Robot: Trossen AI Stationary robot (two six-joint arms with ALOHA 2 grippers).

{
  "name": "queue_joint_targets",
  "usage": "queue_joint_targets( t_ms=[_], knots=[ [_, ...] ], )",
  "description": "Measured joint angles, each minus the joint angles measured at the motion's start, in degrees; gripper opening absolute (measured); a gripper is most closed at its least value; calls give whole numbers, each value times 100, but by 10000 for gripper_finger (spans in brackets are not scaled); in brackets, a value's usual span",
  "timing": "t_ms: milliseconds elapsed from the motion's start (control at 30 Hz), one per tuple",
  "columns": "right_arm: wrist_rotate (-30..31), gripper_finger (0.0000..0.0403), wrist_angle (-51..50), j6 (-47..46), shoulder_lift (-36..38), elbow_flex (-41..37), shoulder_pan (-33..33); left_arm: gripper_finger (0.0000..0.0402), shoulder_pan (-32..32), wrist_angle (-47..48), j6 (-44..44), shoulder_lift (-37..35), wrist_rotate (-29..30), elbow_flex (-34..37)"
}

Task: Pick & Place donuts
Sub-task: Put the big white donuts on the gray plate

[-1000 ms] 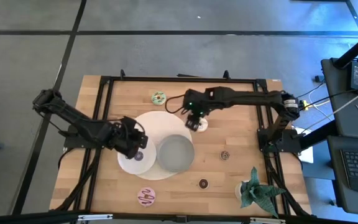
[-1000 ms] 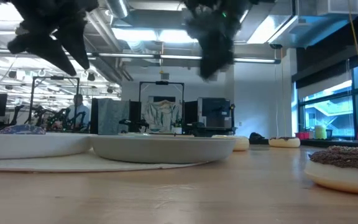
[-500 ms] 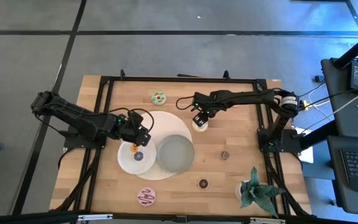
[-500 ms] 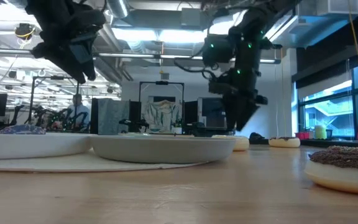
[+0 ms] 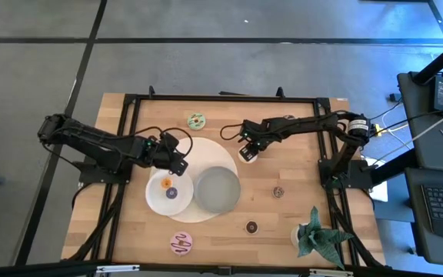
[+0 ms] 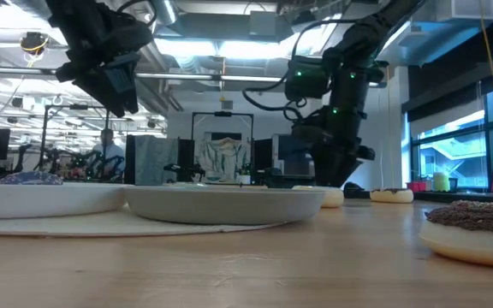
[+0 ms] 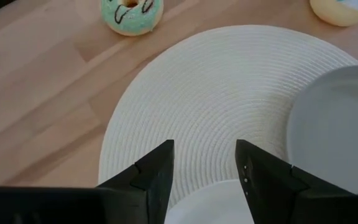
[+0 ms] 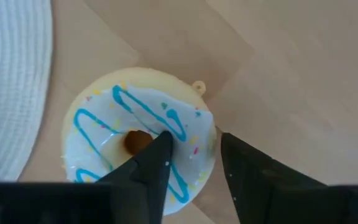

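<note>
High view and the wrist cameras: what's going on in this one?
The right gripper is down over a white-iced toy donut with blue stripes on the wooden table, one finger over the icing beside its hole, closing on it. The left gripper hovers open over the round white woven placemat, near the small white plate holding tiny orange and purple donuts.

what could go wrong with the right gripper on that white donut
The right gripper sits off-centre on the white donut: one finger near its hole, the other at its rim. Closing may pinch only the edge, so the donut could slip or flip. It could also be nudged onto the mat.
</note>
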State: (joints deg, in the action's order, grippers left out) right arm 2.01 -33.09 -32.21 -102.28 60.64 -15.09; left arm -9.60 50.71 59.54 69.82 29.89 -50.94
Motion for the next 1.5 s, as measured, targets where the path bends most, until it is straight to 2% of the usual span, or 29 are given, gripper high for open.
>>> queue_joint_targets(
  t_ms=[333, 433, 600, 767, 867, 1000, 1100, 1333, 1500],
  knots=[
    [-65, 28, 78, 159, -3, 25, 0, 164, 39, 0, -33, 0, -62, 0],
    [-76, 10, -89, 387, 0, 230, 4, 165, 39, 3, -51, 0, -64, 0],
    [-65, 19, -365, 555, 118, 982, 349, 168, 39, 5, -273, 0, -68, 0],
    [-65, 12, -343, 406, 118, 1748, 1118, 165, 39, 48, -425, 0, -141, 0],
    [7, 10, -227, 48, 112, 1897, 1599, 164, 39, 49, -427, 0, -151, 0],
    [613, 14, 315, -386, 55, 1749, 2046, 168, 39, 49, -427, 2, -151, 0],
    [847, 16, 374, -613, -186, 1703, 2129, 168, 39, 36, -427, 2, -151, 0],
    [655, 16, 809, -658, -864, 1703, 2120, 164, 34, 18, -429, 2, -265, 0],
    [633, 17, 767, -651, -1054, 1706, 2021, 168, 35, 24, -427, 2, -281, 0]
  ],
)
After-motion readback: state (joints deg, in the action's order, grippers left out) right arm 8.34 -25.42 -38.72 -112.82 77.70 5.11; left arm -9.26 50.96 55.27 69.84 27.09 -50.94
